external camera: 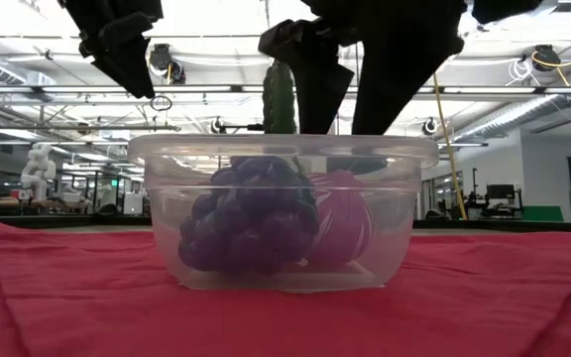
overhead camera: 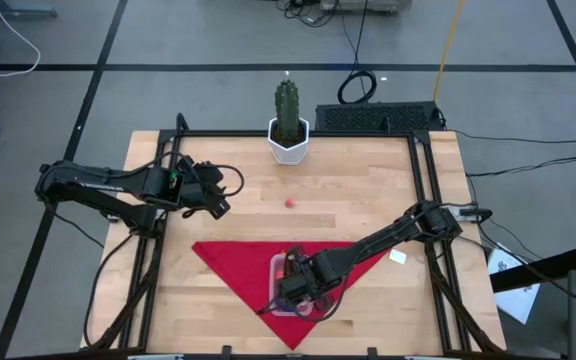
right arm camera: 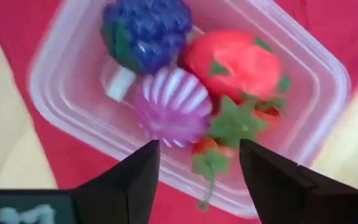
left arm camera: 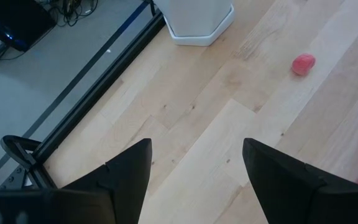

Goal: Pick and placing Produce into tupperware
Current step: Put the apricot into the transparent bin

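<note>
- A light wooden table [overhead camera: 368, 190] with a dark frame along its left, far and right edges carries everything;
- a red triangular cloth [overhead camera: 238, 262] lies flat on the near half, one corner pointing toward the near edge;
- a green cactus in a white pot [overhead camera: 288, 139] stands upright at the middle of the far edge;
- one small pink-red produce piece [overhead camera: 290, 202] lies alone on bare wood, between the pot and the cloth, touching neither;
- a small white scrap [overhead camera: 398, 257] lies on the wood near the right side, just beyond the cloth's right corner.
</note>
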Available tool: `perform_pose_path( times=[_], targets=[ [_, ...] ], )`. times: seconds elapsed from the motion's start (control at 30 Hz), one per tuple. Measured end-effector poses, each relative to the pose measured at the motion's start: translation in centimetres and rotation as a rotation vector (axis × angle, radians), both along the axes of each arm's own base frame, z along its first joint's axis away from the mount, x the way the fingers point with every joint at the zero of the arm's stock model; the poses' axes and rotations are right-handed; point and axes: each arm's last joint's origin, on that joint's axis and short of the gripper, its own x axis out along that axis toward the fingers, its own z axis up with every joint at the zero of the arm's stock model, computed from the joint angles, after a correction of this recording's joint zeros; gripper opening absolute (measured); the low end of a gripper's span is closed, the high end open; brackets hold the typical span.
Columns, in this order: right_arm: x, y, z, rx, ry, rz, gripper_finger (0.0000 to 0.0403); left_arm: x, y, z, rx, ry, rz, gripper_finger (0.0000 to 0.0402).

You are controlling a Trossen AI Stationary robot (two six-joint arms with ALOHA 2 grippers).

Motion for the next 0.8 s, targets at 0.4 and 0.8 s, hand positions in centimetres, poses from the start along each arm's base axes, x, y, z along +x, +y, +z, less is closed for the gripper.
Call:
perform_pose_path(
  times=[0.4, 0.8],
  targets=[
    [-1.0, -2.6, 4.6, -0.342, -0.173, 0.025, 0.0219, 0.0, 0.0, 0.0, 0.000, 0.000, 0.000, 0.0257],
    [-4.4, -11.1, 10.2, -0.312, -0.105, -0.408, 0.0219, 0.3, -0.2, 0.1, -0.008, -0.035, -0.013, 0.0257]
  ],
)
